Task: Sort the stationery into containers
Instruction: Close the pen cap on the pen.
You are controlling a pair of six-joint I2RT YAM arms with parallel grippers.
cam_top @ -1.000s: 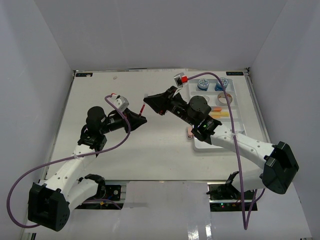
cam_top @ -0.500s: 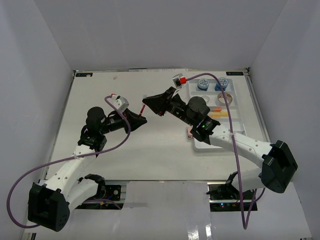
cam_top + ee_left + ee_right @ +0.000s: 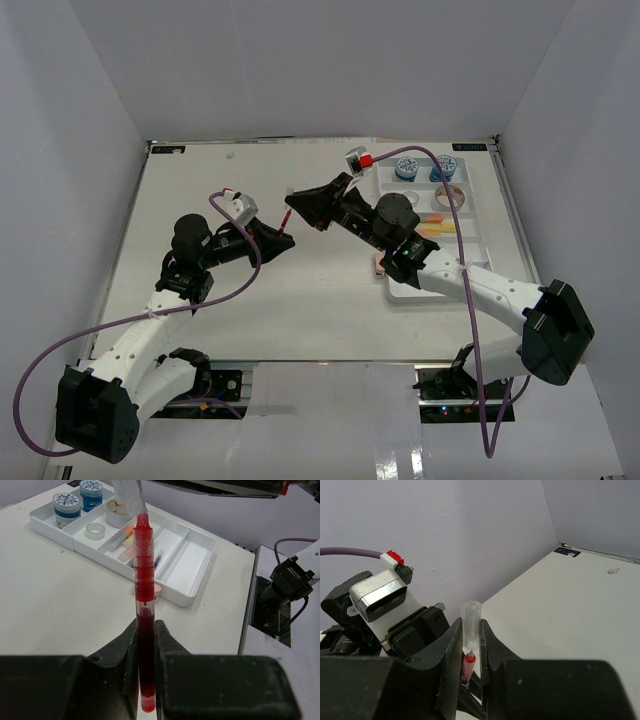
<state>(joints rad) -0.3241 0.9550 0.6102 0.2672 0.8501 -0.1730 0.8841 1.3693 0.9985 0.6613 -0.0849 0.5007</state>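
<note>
Tray (image 3: pixel 192 562) is mostly filled; left pincer (image 3: pixel 145 630) clamps the red pen (image 3: pixel 142 555), right pincer (image 3: pixel 471 635) its clear cap (image 3: pixel 471 614), neither yet sorted.

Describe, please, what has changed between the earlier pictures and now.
Almost nothing: the right arm edged slightly left at its rear end. The left gripper stays shut on the red pen, the right gripper on the clear cap at the pen's tip; the tray is unmoved.

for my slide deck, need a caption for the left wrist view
Red pen clamped in the left fingers, tip at a clear cap; white tray behind.
</note>
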